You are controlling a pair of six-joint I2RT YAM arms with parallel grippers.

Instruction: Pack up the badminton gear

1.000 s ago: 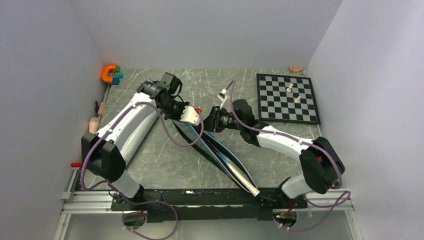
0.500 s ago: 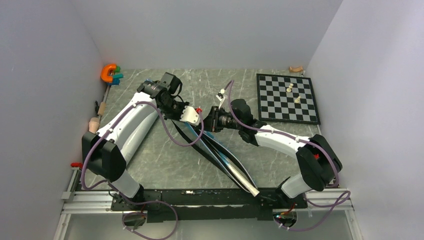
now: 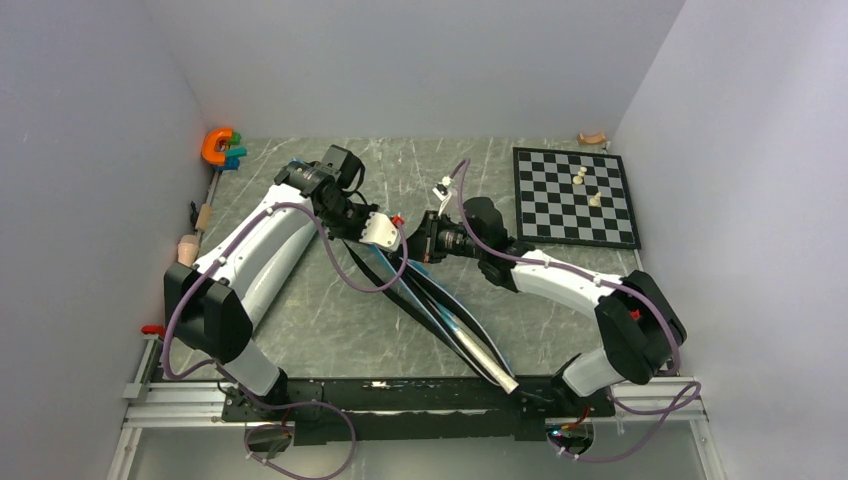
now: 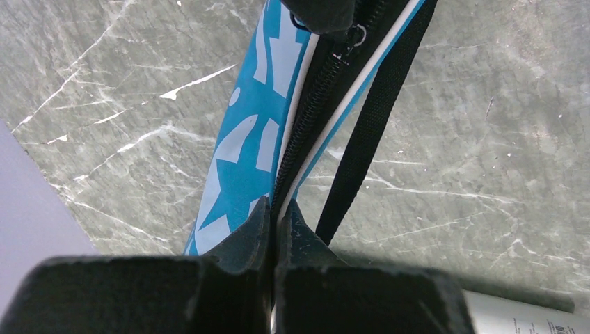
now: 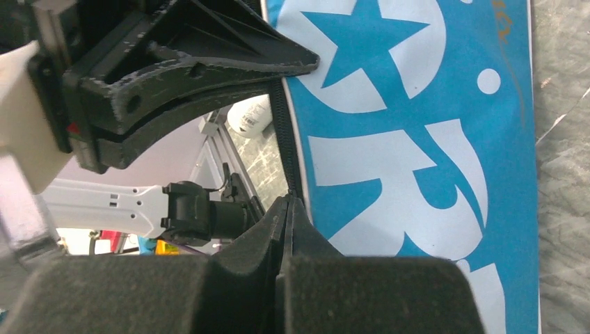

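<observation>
We see the blue racket bag (image 3: 432, 296) lying across the middle of the bench (image 3: 320, 332), its length running from the centre down toward 5 o'clock, with the black strap (image 4: 362, 153) alongside its zip. Our left hand (image 4: 275, 209) is pinched together on the bag's zip seam. Our right hand (image 5: 287, 207), reaching in from 3 o'clock, is likewise clamped on that seam, and the chessboard (image 3: 575, 196) sits well apart at 2 o'clock.
</observation>
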